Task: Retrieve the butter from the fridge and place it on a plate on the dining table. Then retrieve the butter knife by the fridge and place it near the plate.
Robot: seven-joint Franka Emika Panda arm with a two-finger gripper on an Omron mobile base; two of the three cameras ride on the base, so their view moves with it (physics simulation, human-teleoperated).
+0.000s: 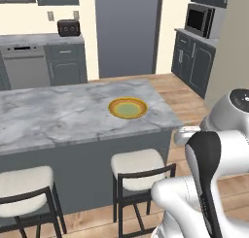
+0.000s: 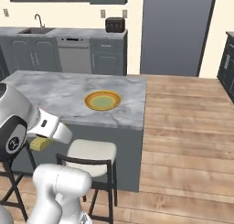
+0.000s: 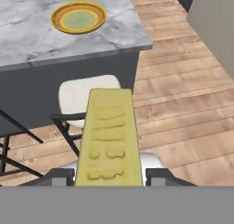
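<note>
Wood plank flooring in warm brown runs past the dining table (image 1: 58,115), a long island with a veined grey-white marble top and flat dark grey sides. On that top, toward its near end, lies the plate (image 1: 128,108), round and shallow, with a yellow-orange rim and a pale greenish centre; nothing rests in it. Two stools (image 1: 136,165) with cream cushions and thin black frames stand against the island's near side. In the hand view the butter (image 3: 109,138) juts up between the gripper (image 3: 109,176) fingertips: a pale yellow rectangular stick, matte, its upper face pressed with shallow raised marks in rows. The jaws are closed on its near end, one dark tip at each side. From there the stick hangs over a stool and floor, short of the island's edge and well apart from the plate. The right base view adds only a small yellow block at the end of the white arm, above the tabletop's level, plus a sink, a dishwasher and a dark toaster (image 2: 114,24) along the back counter. The left base view shows a microwave (image 1: 200,19) on the right-hand cabinets.
</note>
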